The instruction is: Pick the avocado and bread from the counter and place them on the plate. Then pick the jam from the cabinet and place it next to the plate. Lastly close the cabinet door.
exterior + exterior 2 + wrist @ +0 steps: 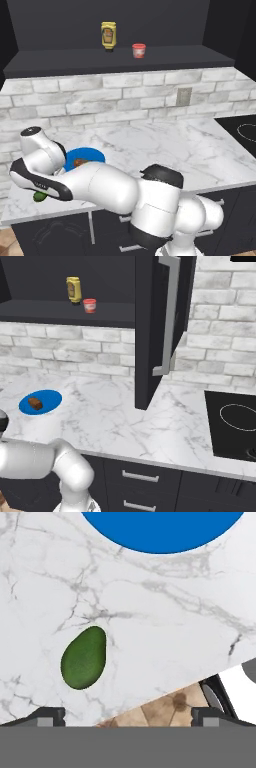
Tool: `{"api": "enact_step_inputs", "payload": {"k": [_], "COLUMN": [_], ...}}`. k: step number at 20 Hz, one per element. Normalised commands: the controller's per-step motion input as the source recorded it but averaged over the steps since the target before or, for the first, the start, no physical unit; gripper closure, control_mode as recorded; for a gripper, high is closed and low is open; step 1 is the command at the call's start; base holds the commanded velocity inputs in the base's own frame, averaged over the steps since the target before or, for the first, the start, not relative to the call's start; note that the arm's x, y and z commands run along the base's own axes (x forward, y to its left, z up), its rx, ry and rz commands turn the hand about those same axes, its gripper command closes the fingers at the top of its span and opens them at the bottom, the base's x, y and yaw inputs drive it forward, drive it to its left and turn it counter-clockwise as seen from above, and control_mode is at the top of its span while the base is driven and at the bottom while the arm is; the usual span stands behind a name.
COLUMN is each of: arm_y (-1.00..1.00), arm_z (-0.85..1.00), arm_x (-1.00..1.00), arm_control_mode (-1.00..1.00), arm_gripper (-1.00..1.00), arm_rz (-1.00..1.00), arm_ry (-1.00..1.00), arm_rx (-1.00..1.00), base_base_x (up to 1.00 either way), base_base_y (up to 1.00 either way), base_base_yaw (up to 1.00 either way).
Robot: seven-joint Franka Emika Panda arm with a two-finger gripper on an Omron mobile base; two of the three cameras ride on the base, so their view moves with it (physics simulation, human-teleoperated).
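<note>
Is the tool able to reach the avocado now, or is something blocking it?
Probably yes. The open tool hovers above the avocado, which lies alone on bare counter beside the plate.

We note even, bright rendered lighting; the counter [165, 145] reads clean, the cabinet [120, 20] interior at upper frame stays dim; edges slightly soft.

1. Avocado [84, 657]: dark green oval, lying flat on the white marble counter [125, 416] near its front edge, apart from the plate.
2. Bread [35, 403]: brown chunk resting on the round blue plate [50, 397].
3. Jam [89, 305]: red jar, upright on the cabinet [60, 311] shelf.
4. Cabinet door [157, 326]: black, standing open.
</note>
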Motion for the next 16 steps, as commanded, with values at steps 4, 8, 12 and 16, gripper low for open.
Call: {"api": "enact_step_inputs", "payload": {"k": [4, 8, 12, 16], "arm_y": [0.00, 0.00, 0.00, 0.00], "arm_z": [-0.30, -0.21, -0.09, -0.06], "arm_x": [0.00, 0.00, 0.00, 0.00], "arm_control_mode": [-1.00, -1.00, -1.00, -1.00], "arm_gripper": [-1.00, -1.00, -1.00, -1.00], "arm_rz": [0.00, 0.00, 0.00, 0.00], "arm_ry": [0.00, 0.00, 0.00, 0.00], "arm_rx": [0.00, 0.00, 0.00, 0.00], "base_base_x": [0.00, 0.00, 0.00, 0.00], "base_base_y": [0.00, 0.00, 0.00, 0.00], "base_base_yaw": [0.00, 0.00, 0.00, 0.00]}}
